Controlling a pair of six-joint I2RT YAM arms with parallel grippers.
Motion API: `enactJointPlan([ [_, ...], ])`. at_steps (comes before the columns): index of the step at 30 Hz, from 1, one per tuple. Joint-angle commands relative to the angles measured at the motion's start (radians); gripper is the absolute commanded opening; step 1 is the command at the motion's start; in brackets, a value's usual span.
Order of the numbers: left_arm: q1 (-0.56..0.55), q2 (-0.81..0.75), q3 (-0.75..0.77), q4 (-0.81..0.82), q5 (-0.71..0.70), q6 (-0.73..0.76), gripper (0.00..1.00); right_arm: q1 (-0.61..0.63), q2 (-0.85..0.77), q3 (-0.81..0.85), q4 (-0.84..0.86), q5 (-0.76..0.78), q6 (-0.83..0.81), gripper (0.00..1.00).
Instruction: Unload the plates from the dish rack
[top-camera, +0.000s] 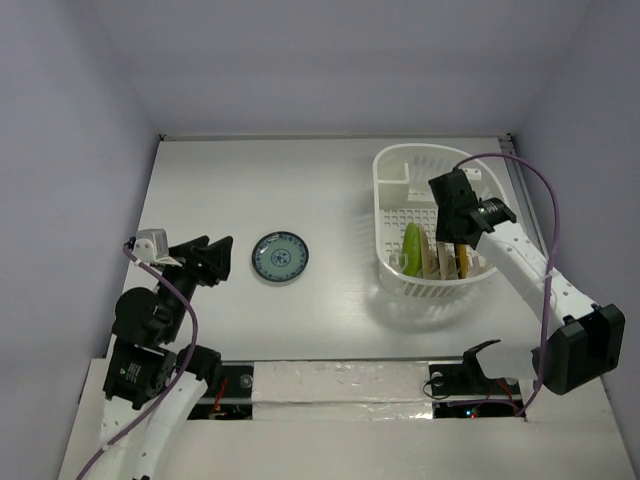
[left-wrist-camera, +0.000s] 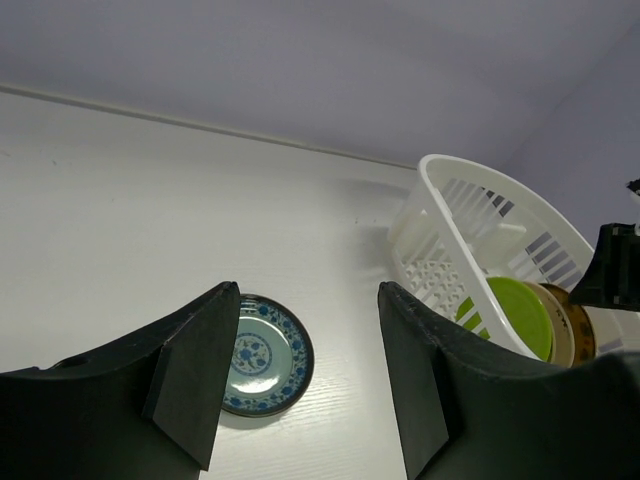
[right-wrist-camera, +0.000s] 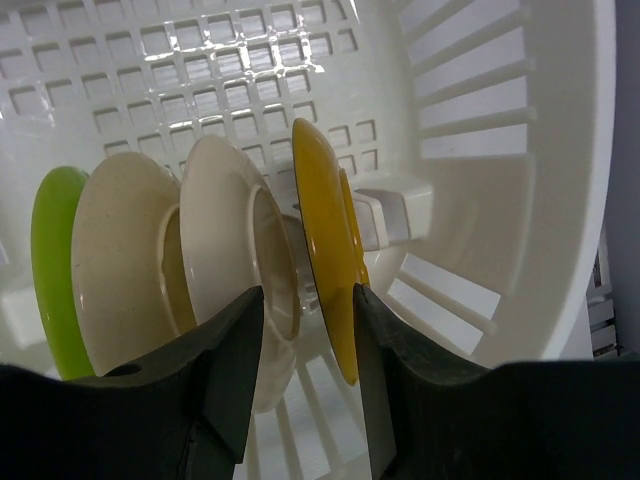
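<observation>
The white dish rack (top-camera: 392, 166) stands at the right. In it, on edge, are a lime green plate (top-camera: 412, 248), two cream plates (top-camera: 435, 258) and a yellow-orange plate (top-camera: 462, 261). My right gripper (right-wrist-camera: 308, 297) is down inside the rack (right-wrist-camera: 560, 200), open. Its jaws straddle the rim of the yellow-orange plate (right-wrist-camera: 325, 220): the right finger touches it, the left finger stands off beside a cream plate (right-wrist-camera: 225, 230). A white plate with blue-green pattern (top-camera: 280, 258) lies flat on the table. My left gripper (left-wrist-camera: 306, 290) is open and empty, just left of that plate (left-wrist-camera: 262, 352).
The rack's small inner compartment (top-camera: 395, 185) is at its far left corner. The second cream plate (right-wrist-camera: 120, 260) and the lime plate (right-wrist-camera: 50, 260) stand close together left of my right jaws. Walls close the table at the back and sides.
</observation>
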Motion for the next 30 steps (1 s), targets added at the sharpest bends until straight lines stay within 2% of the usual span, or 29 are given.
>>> enactJointPlan([
  [1, -0.006, -0.013, 0.005, 0.030, -0.004, -0.004, 0.54, -0.021, 0.008, 0.049, 0.000, -0.020, -0.041, 0.47],
  [11, -0.016, -0.019, 0.006, 0.029, -0.009, -0.002, 0.55, -0.052, 0.097, 0.082, -0.039, 0.013, -0.043, 0.43],
  [16, -0.025, -0.028, 0.009, 0.024, -0.016, -0.004, 0.55, -0.061, 0.133, 0.088, -0.056, 0.019, -0.045, 0.32],
  [24, -0.034, -0.045, 0.009, 0.023, -0.022, -0.005, 0.55, -0.061, 0.150, 0.168, -0.149, 0.089, -0.046, 0.25],
  [30, -0.043, -0.059, 0.011, 0.020, -0.030, -0.008, 0.55, -0.061, 0.156, 0.245, -0.215, 0.117, -0.054, 0.11],
])
